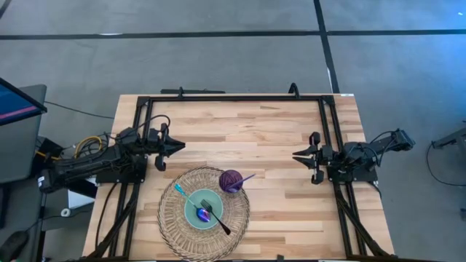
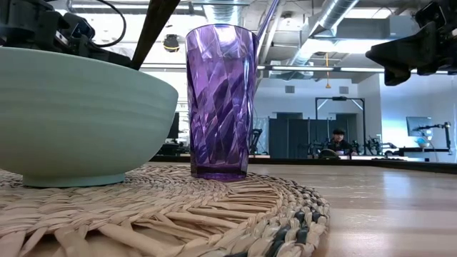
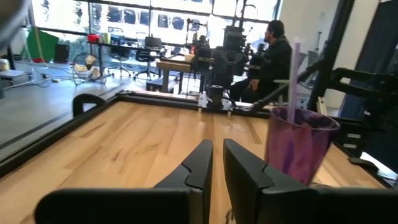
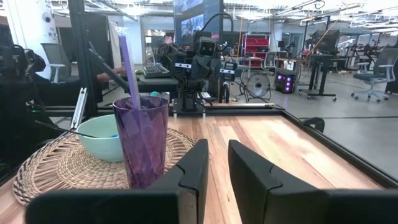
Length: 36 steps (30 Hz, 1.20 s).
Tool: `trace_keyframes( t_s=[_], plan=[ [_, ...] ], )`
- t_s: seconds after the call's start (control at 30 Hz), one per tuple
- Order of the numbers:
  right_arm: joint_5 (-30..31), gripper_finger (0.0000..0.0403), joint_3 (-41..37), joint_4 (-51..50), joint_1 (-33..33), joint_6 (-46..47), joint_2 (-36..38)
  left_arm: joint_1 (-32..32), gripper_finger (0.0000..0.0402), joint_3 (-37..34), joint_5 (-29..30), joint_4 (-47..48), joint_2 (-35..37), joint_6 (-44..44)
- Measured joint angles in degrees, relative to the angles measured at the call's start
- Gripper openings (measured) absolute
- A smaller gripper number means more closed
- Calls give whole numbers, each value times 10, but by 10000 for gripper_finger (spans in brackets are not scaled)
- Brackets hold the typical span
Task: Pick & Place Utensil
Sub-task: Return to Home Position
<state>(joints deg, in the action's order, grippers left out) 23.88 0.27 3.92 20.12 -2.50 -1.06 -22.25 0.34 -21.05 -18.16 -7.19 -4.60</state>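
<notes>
When we look down from the high view: we see a round woven straw mat point(image 1: 169, 227) at the near edge of the pale wooden table point(image 1: 247, 131), and on it a pale green bowl point(image 1: 191, 219) with a ribbed violet plastic cup point(image 1: 231, 180) just beside it, up and to the right.
Utensils, high view: a black fork point(image 1: 219, 221) lies tilted in the bowl, its handle over the rim; a teal-handled spoon point(image 1: 183, 193) lies there too; a thin violet straw point(image 1: 247, 177) leans out of the cup.
Arms, high view: the left gripper point(image 1: 179, 145) and right gripper point(image 1: 296, 155) face each other across the table, both well apart from the mat. Here we see both at once.
Low view: we alone get the cup's foot here, upright and flat on the mat, close beside the bowl. Both arms hang dark in the upper corners.
Left wrist view: the cup and straw show beyond its fingers point(image 3: 200, 167), which are drawn almost together with a thin slit between, pinching nothing. A seated person point(image 3: 277, 57) shows far behind.
Right wrist view: here cup, bowl and mat show together. Its fingers point(image 4: 196, 167) stand nearly together, a narrow gap between, touching nothing.
</notes>
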Motion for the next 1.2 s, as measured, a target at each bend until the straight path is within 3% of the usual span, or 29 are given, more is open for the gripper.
trace_keyframes(
  t_s=[1.2],
  plan=[
    [0,56,0,0,0,0,0,24,40,0,0,0,-2,0]
  ],
)
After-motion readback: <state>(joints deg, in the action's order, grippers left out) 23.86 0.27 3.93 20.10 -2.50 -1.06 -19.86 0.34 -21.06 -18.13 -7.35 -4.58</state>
